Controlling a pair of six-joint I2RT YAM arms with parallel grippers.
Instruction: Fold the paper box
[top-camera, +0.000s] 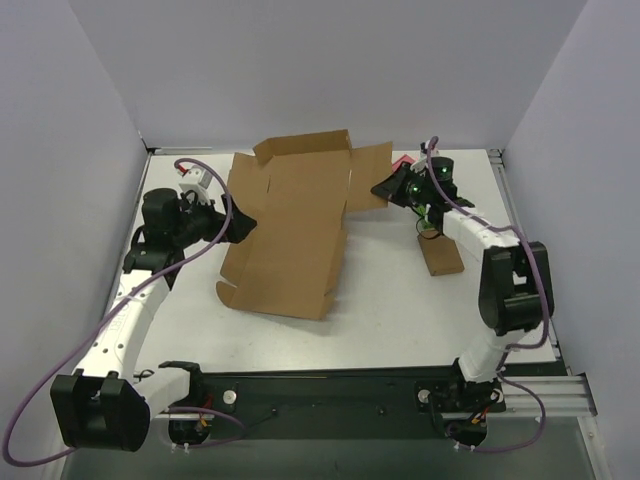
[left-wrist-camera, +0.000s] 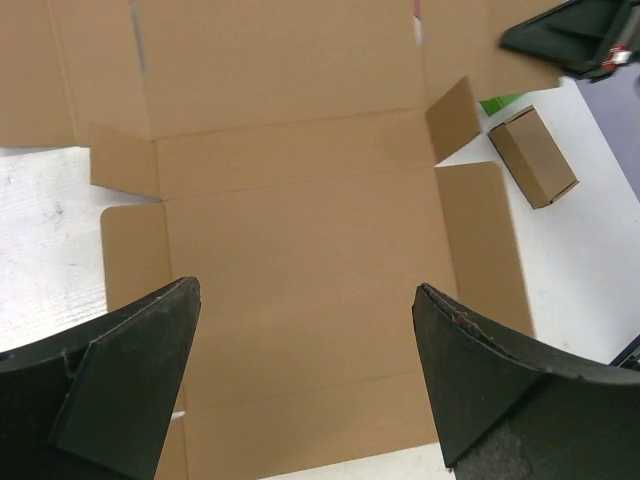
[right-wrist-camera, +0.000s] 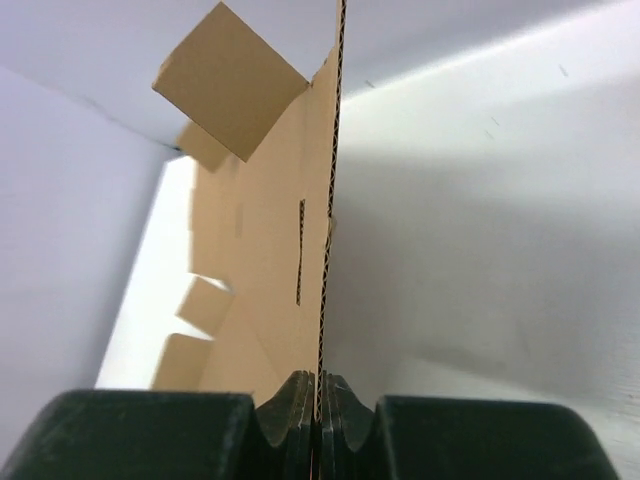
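The paper box (top-camera: 295, 225) is a big flat brown cardboard sheet with flaps, lying in the middle of the table. My right gripper (top-camera: 388, 190) is at the sheet's far right flap. In the right wrist view its jaws (right-wrist-camera: 320, 385) are shut on that flap's corrugated edge, and the paper box (right-wrist-camera: 265, 250) stretches away edge-on. My left gripper (top-camera: 243, 225) hovers at the sheet's left edge. Seen from the left wrist, that gripper (left-wrist-camera: 306, 287) is wide open above the paper box (left-wrist-camera: 300, 170), with nothing between the fingers.
A small brown block (top-camera: 441, 255) lies right of the sheet, under the right arm; the left wrist view shows the block (left-wrist-camera: 535, 155) next to a green piece (left-wrist-camera: 497, 103). A pink block (top-camera: 403, 161) sits at the back right. Walls close in the table.
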